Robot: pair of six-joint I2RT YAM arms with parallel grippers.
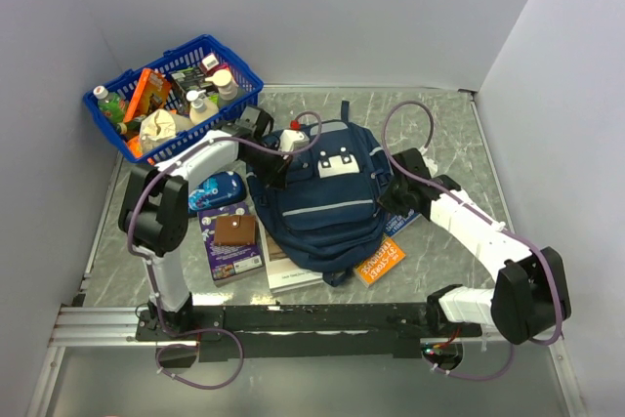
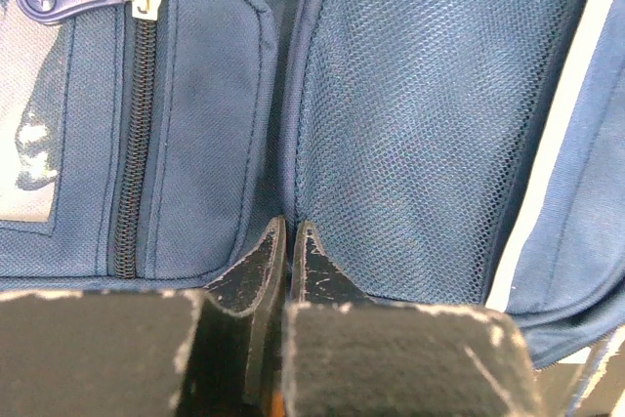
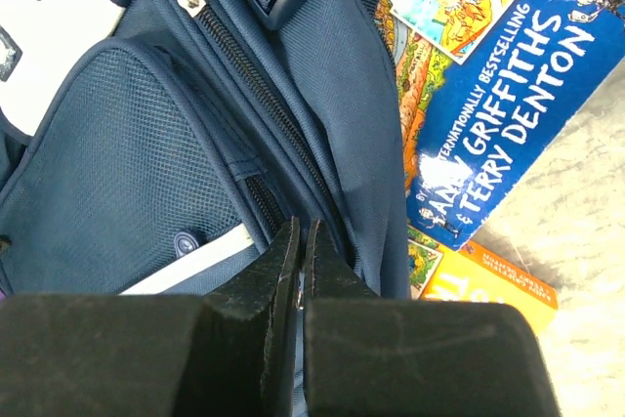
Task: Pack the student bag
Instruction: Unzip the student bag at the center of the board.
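The student bag (image 1: 322,192), navy with a grey-blue front panel and white patches, lies flat mid-table. My left gripper (image 1: 276,171) is at its left side. In the left wrist view the left gripper (image 2: 289,229) is shut, pinching the fabric fold between a zipped pocket (image 2: 146,144) and the large front pocket. My right gripper (image 1: 393,197) is at the bag's right side. In the right wrist view the right gripper (image 3: 301,231) is shut at the end of a zip (image 3: 244,75), with a small silvery metal piece between the jaws.
A blue basket (image 1: 107,109) of bottles and packets stands at the back left. A small blue pencil case (image 1: 217,190), a purple book with a brown wallet (image 1: 232,231), a white book (image 1: 293,272) and an orange book (image 1: 379,263) surround the bag. A blue paperback (image 3: 498,114) lies by the right gripper.
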